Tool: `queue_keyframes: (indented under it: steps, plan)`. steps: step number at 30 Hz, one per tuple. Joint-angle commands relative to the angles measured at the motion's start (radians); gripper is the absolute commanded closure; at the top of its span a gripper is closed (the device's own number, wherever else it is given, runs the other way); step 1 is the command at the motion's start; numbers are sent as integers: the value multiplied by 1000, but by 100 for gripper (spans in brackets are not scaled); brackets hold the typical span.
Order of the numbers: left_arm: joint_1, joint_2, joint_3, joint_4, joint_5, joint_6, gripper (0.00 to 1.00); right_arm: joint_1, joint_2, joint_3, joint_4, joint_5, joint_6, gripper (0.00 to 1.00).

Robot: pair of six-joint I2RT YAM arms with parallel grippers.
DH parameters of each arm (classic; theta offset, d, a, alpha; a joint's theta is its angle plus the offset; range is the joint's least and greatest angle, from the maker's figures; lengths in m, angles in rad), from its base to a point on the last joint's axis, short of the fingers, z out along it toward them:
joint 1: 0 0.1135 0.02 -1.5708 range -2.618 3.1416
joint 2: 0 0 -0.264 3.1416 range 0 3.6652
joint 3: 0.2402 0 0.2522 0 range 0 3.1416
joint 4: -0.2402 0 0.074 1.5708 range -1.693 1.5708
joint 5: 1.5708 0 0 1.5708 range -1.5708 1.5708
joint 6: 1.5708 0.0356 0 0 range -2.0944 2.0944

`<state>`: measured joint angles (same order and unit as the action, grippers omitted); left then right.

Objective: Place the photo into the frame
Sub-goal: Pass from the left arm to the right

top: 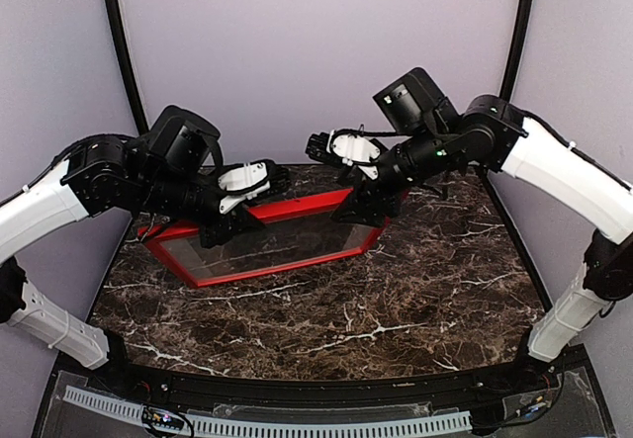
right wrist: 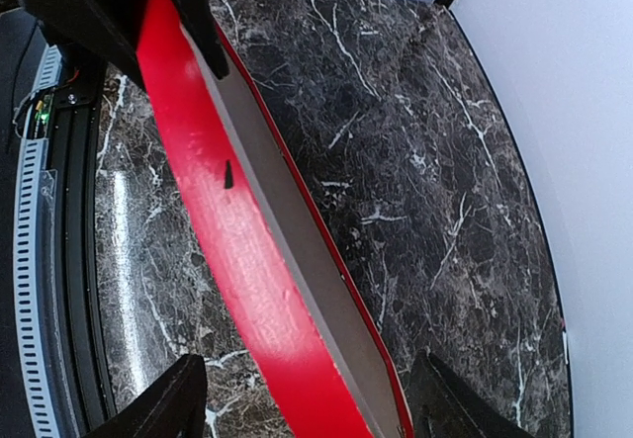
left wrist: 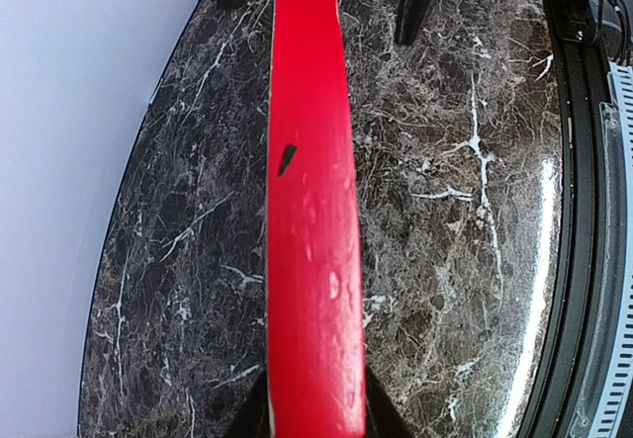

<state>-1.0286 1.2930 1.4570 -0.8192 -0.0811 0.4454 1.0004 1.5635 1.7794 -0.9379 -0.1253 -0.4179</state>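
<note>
frame (top: 297,208) up on edge and tilted over the back of the marble surface (top: 396,309), top rail pinched in the narrowly closed left gripper (left wrist: 316,418). right gripper (right wrist: 307,403) straddling the same rail, jaws wide, gripping nothing. photo not visible in any view. best to close the right gripper squarely on the rail, then lower both ends together, level, avoiding any twist.

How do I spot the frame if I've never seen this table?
Find the dark marble table. Near its far side, between the left gripper and right gripper, is a big thin-railed frame. It's the only bright red thing there.
</note>
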Motion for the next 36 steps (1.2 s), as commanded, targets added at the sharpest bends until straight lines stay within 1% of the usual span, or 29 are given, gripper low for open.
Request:
queue_keyframes:
  steps: [1,13,20,26,31,36]
  plan:
    - [7,-15,43,54,60,12,100,22,66,74,-82,86,-16,31]
    - [10,-37,8,73,57,12,100,50,141,167,-148,138,-11,47]
    - [11,-24,9,75,54,10,100,77,145,187,-167,177,-7,54]
    - [12,-15,9,72,53,7,100,84,140,184,-169,170,-10,67]
    - [12,-7,11,73,47,7,100,88,134,180,-171,171,-10,73]
    - [12,-8,11,76,38,6,93,93,127,178,-171,178,-12,81]
